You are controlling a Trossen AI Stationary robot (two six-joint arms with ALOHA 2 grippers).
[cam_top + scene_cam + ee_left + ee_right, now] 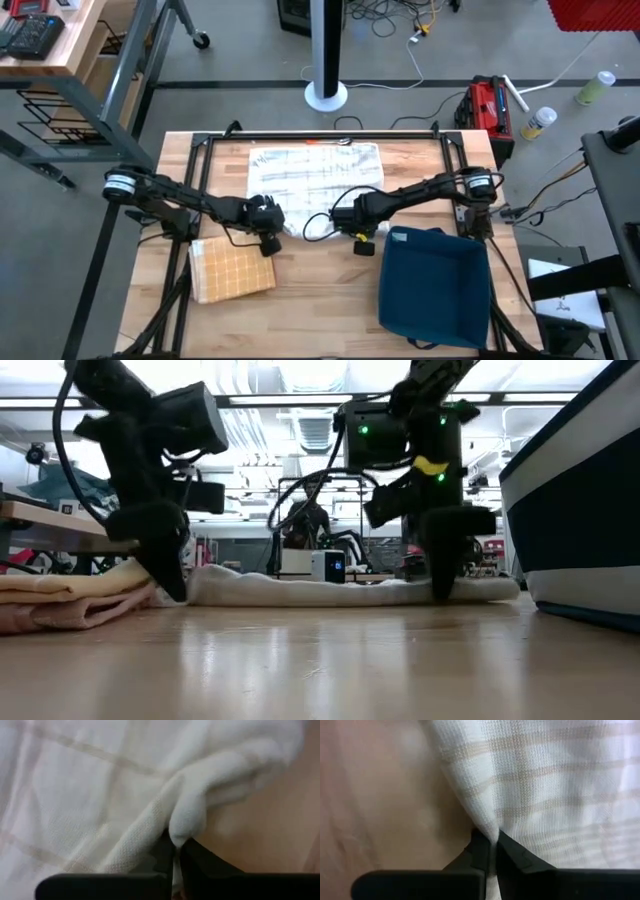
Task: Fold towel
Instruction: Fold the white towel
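Grasp step: left gripper [175,851] and right gripper [491,846] each pinch the white towel [315,172] at its near edge; next, that edge must be lifted evenly and carried toward the far edge.

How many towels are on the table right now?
2. A white towel lies spread at the far middle, pinched at its near edge by both claws. A folded yellow towel sits near the left front. The blue bin may hide more.

Overhead light: bright, even, soft shadows.
Low view: glaring ceiling strip lights [300,405], silhouetted arms.
Wrist views: soft, blurred.
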